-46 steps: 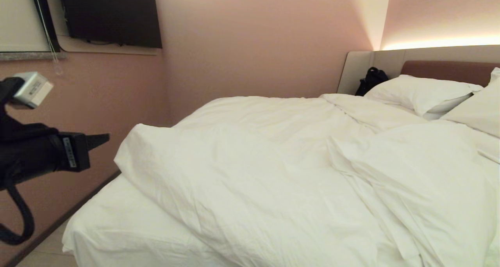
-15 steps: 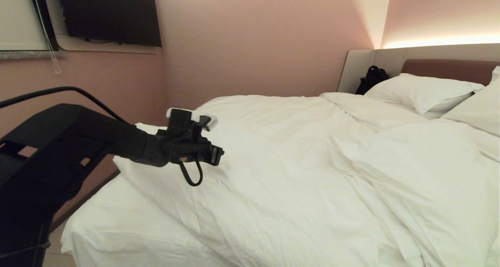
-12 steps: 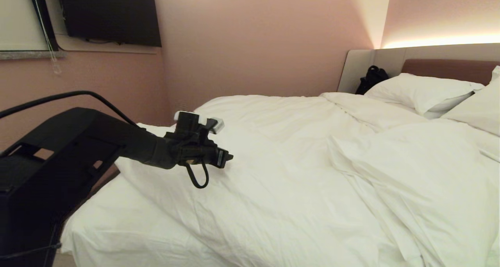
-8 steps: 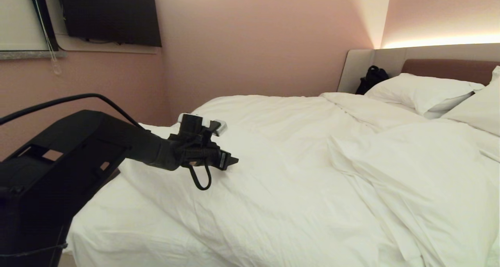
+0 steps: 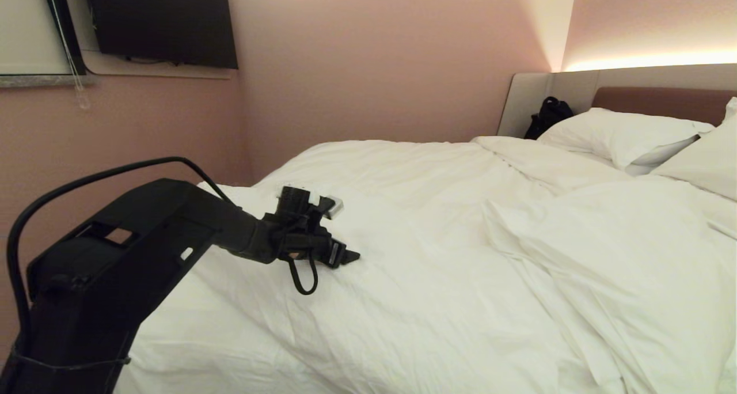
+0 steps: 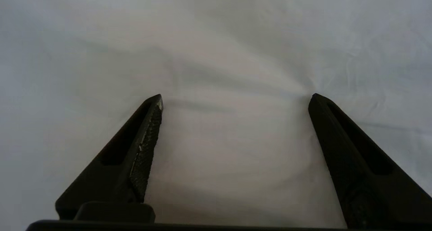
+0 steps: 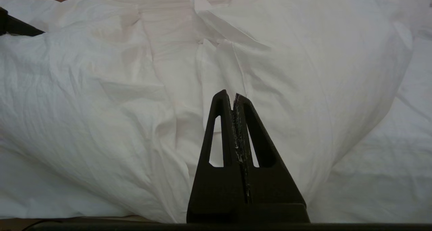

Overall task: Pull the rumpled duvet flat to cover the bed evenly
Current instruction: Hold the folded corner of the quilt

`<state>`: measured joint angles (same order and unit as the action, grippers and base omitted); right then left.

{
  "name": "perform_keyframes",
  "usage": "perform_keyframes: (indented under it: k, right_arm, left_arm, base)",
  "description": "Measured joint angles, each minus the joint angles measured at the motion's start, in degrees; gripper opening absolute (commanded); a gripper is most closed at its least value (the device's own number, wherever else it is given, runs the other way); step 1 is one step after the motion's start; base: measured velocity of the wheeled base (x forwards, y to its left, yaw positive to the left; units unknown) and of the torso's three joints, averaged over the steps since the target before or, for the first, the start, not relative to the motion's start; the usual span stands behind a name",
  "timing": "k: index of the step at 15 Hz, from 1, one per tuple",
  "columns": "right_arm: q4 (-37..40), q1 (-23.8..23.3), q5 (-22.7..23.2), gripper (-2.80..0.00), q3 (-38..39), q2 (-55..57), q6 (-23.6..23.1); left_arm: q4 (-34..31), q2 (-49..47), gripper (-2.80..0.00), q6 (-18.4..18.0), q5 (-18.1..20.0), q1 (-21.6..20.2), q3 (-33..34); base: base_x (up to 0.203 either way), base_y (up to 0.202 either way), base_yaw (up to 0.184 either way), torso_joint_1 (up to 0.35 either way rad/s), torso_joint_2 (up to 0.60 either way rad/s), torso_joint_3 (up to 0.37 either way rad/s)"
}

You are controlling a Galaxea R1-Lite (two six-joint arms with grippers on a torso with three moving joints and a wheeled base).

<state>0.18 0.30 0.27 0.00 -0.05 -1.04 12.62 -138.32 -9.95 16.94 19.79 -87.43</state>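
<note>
Head view, left to right: your left gripper [image 5: 345, 257] is out over the near-left part of the duvet [image 5: 437, 256], arm reaching in from the lower left. The fabric sits right under and ahead of the tips. Can't confirm contact from here, but it's close.

Left wrist view shows the fingers [image 6: 145, 146] spread wide, nothing between them but a soft low fold of duvet [image 6: 222, 89]. That fold runs roughly across the gap between the two fingers, so a close here would pinch along it rather than across it. My read: you may need to push in a bit to gather cloth before closing.

The duvet covers most of the bed [image 5: 190, 348], but its near-left edge runs diagonally and stops short of the left foot corner, leaving bare sheet there. Looks like the pull needs to go towards that near-left corner, back along the arm. A big ridge bunches at mid-right, running from the near edge up towards the pillows [image 5: 622, 135].

Far right: the right gripper [image 7: 234, 99] is not in the head view. Its own wrist view shows the tips pressed together, holding nothing, pointing at that bunched ridge [image 7: 270, 72] from off the near side. Left arm is clearly the nearer one for this grab.
</note>
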Motion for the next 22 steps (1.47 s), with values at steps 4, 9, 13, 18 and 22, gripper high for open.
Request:
perform_keyframes:
  k: [4, 9, 13, 18, 22]
  right_arm:
    - [0.0, 0.0, 0.0, -2.80, 0.0, 0.0, 0.0]
    - [0.0, 0.0, 0.0, -2.80, 0.0, 0.0, 0.0]
    - [0.0, 0.0, 0.0, -2.80, 0.0, 0.0, 0.0]
    - [0.0, 0.0, 0.0, -2.80, 0.0, 0.0, 0.0]
    - [0.0, 0.0, 0.0, -2.80, 0.0, 0.0, 0.0]
  left_arm:
    - [-1.8, -1.7, 0.00, 0.0, 0.0, 0.1, 0.0]
    - [-3.2, -3.4, 0.00, 0.0, 0.1, 0.2, -0.4]
    - [-3.1, -4.3, 0.00, 0.0, 0.1, 0.2, -0.4]
    - [-2.8, -4.7, -2.80, 0.0, 0.1, 0.2, -0.4]
    - [-2.7, -4.6, -2.80, 0.0, 0.1, 0.2, 0.0]
  base:
    - [0.000, 0.000, 0.000, 0.000, 0.00, 0.000]
    - [0.000, 0.000, 0.000, 0.000, 0.00, 0.000]
    - [0.000, 0.000, 0.000, 0.000, 0.00, 0.000]
    - [0.000, 0.000, 0.000, 0.000, 0.00, 0.000]
    - [0.000, 0.000, 0.000, 0.000, 0.00, 0.000]
